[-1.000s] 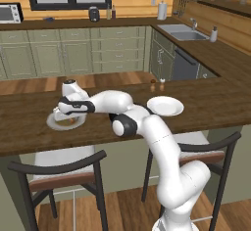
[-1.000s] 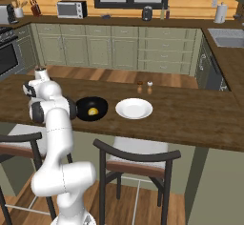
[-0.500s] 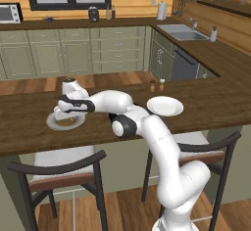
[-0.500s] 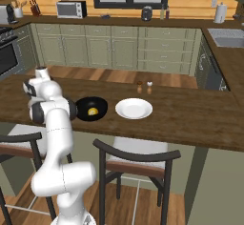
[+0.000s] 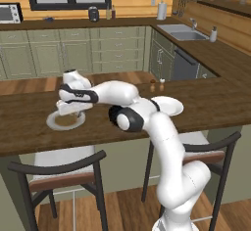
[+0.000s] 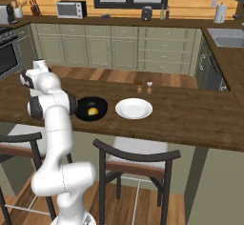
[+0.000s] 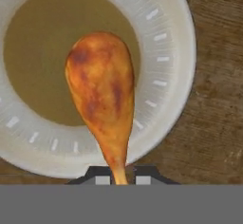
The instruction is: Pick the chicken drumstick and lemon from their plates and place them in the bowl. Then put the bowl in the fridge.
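So far one half of the loading looks done: the lemon [image 6: 93,111] sits in the black bowl [image 6: 82,108], and the white plate [image 6: 134,108] beside it lies bare. The drumstick [image 7: 103,96] is the piece in hand now. In the hand view the gripper [image 7: 119,175] has its fingers [image 7: 101,176] closed tight on the thin bone end, with the thick end lying over the brown centre of the white-rimmed plate [image 7: 176,66]; whether the meat is already lifted off the plate or resting on it I cannot tell. From the left base view the hand hangs low over that plate [image 5: 53,124], at the far left of the tabletop [image 5: 215,105]. Left to do, as I judge it: carry the drumstick to the bowl, release it there, then grasp the bowl and take it to the fridge. For room, the plate sits near the front edge of the tabletop, just above a chair [image 5: 54,169], so a lift should go straight up before it swings. The bowl lies close by on the arm's right, partly behind the arm's own links in the right base view, so the path is short but crowded by the robot's elbow. The salt and pepper shakers [image 6: 144,86] stand well apart toward the back edge and should not interfere.
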